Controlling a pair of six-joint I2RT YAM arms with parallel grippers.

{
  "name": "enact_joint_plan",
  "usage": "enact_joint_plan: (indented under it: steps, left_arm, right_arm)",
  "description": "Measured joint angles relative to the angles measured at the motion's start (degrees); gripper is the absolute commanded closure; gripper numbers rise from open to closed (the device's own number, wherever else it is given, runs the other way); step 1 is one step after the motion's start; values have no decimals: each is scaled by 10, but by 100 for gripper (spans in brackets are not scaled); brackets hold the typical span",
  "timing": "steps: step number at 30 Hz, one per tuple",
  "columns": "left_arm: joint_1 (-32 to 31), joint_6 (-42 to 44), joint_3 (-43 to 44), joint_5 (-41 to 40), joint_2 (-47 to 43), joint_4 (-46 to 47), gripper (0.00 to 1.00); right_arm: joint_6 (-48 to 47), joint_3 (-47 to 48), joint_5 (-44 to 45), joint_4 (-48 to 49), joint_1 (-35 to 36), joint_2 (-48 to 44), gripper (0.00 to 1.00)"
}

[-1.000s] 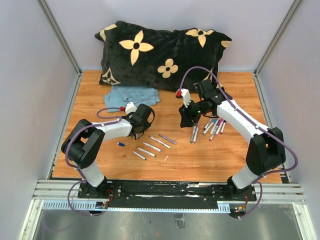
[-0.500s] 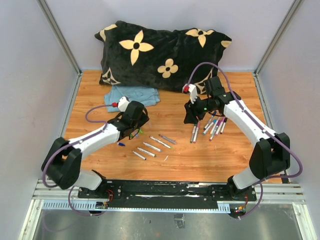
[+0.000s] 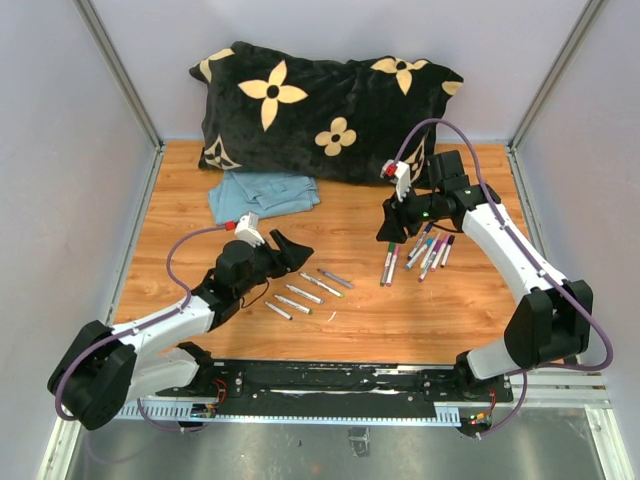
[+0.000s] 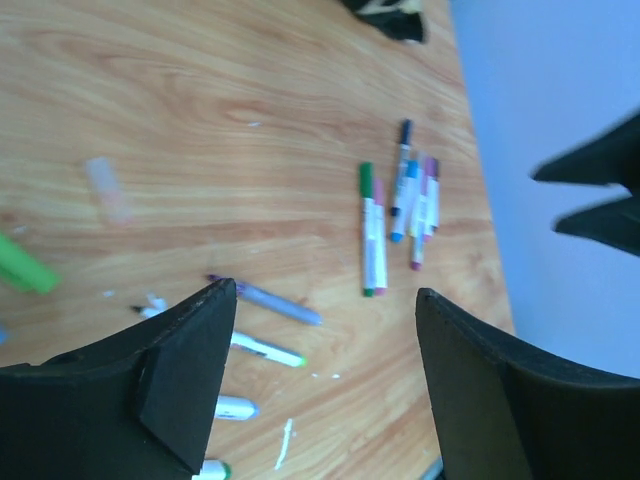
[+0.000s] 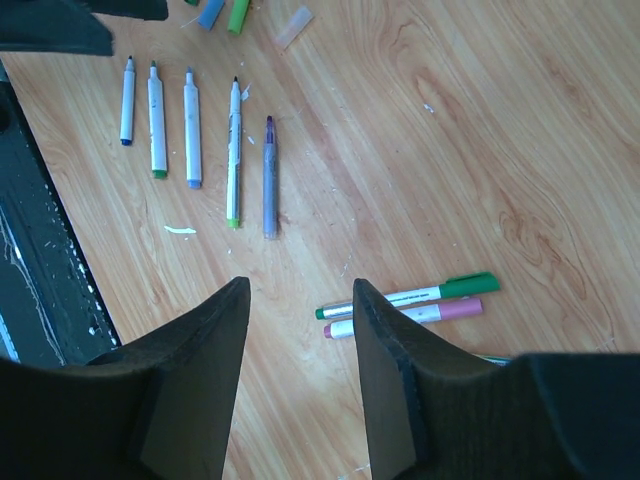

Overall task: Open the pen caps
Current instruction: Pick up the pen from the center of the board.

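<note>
Left hand (image 4: pixel 325 295) hangs well above the tabletop (image 3: pixel 360 320) with its fingers spread wide and nothing between them. Right hand (image 5: pixel 300 290) stands partly open and is likewise empty.

The pen caps fall in two groups:
- Loose caps (image 5: pixel 225 12), a green and a blue among them, lie on the wood just past the left hand's outer finger.
- Fitted caps sit on the capped pens (image 3: pixel 425 250), bunched directly under and just beyond the right hand. A green-capped pen (image 5: pixel 410 297) and a pink-capped one lie side by side at its fingertips.

The bare pens (image 3: pixel 305 290) lie in a row below the left hand's open fingers.

Step in hand, as judged: between pens – neither hand grips anything and several caps remain fitted.

The next move calls for:
- The left hand reaches across to the bunch to take one capped pen, while the right hand draws back.
- The right hand then closes on the cap alone and pulls straight along the pen's axis – the caps are small, so alignment matters.
</note>
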Motion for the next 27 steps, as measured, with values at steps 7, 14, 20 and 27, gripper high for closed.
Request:
enact_joint_plan:
  steps: [7, 14, 20, 27]
  left_arm:
    - [-14, 26, -19, 106, -2, 136, 21]
    - [-97, 58, 12, 103, 58, 169, 25]
    - [-164, 73, 93, 40, 174, 134, 37]
    - [-228, 93, 275, -64, 322, 0, 65]
  right_arm:
    - [0, -4, -15, 3, -19, -9, 53]
    - [0, -4, -16, 4, -40, -9, 52]
    - [1, -5, -7, 4, -67, -9, 52]
    - [10, -5, 2, 5, -123, -9, 52]
